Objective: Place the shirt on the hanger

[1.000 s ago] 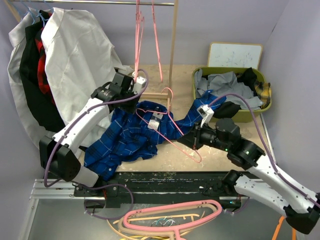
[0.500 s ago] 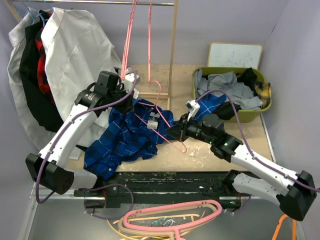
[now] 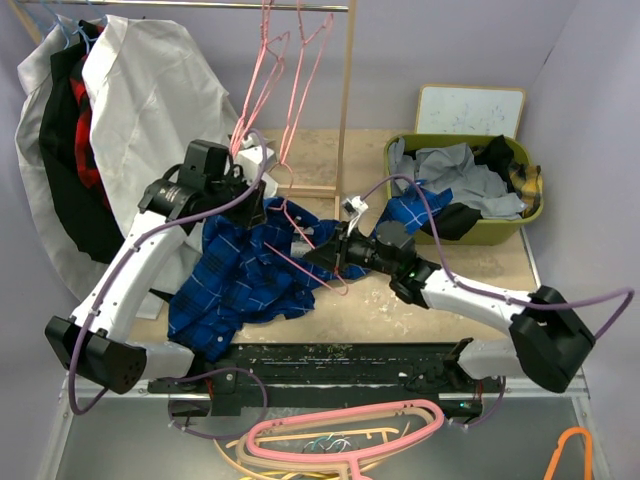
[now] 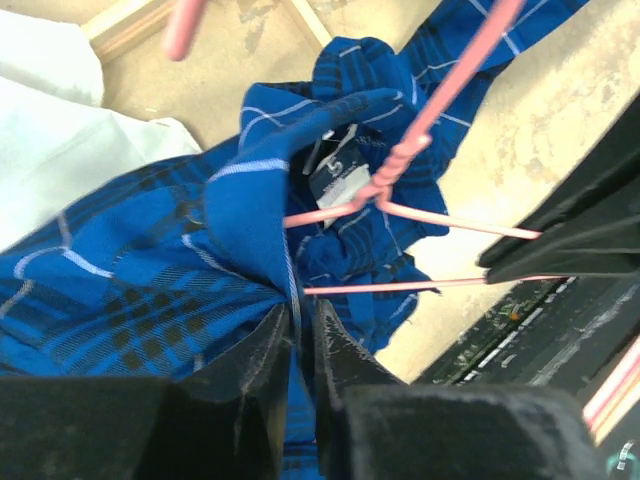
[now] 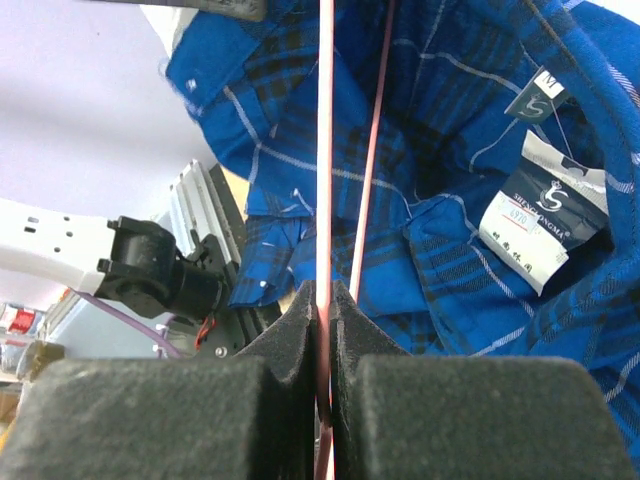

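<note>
Top view: the shirt lies crumpled on the worktop, and the left gripper lifts its collar. The right gripper has carried the hanger leftward, and its left end still sits at the collar.

Left wrist view: your left fingers are clamped on a fold of fabric just below the collar. The hanger's twisted neck sits beside the collar.

Right wrist view: your right fingers are pressed together on the hanger's wire, which points into the collar opening. Threading a shoulder looks close.
</note>
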You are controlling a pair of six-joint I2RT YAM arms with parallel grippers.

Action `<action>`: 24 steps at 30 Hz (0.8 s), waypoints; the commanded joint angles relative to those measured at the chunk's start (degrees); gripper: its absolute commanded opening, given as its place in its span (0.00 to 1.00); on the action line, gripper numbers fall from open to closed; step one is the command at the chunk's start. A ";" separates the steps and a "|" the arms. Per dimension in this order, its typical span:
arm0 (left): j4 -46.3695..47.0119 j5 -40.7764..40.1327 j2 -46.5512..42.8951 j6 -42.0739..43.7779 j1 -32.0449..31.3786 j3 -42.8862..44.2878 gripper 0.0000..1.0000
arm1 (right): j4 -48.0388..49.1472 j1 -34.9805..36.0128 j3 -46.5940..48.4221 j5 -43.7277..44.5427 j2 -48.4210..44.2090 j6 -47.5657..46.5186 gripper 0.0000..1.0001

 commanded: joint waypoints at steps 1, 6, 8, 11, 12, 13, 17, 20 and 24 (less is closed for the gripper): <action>0.50 6.57 -1.11 5.72 1.30 1.92 0.41 | 9.68 0.06 3.50 -2.55 2.86 -2.63 0.00; 0.30 11.64 -1.59 12.21 11.66 1.09 1.00 | 11.93 -0.10 1.42 -0.32 5.37 -3.80 0.00; 2.55 10.96 -4.04 13.43 13.92 -0.16 0.99 | 12.85 -0.14 1.24 -0.19 7.08 -4.63 0.00; 5.28 7.00 -7.16 15.84 14.14 -2.19 0.99 | 14.87 -0.22 1.40 -1.24 9.90 -4.95 0.00; 5.20 4.83 -7.56 17.32 14.10 -2.33 0.99 | 15.72 -0.29 1.45 -1.54 10.73 -4.84 0.00; 5.29 2.63 -7.80 19.42 14.09 -2.91 0.99 | 16.58 -0.32 1.55 -2.01 11.50 -4.81 0.00; 4.17 0.52 -9.24 30.55 14.09 -6.88 0.99 | 18.02 -0.60 1.90 -3.44 13.59 -4.79 0.00; 9.04 -3.94 -9.83 34.17 14.09 -11.44 0.99 | 18.81 -1.06 1.49 -4.32 13.95 -4.90 0.00; 16.10 -7.62 -8.50 35.91 14.09 -15.13 0.72 | 20.78 -1.39 -0.39 -5.10 13.08 -4.79 0.00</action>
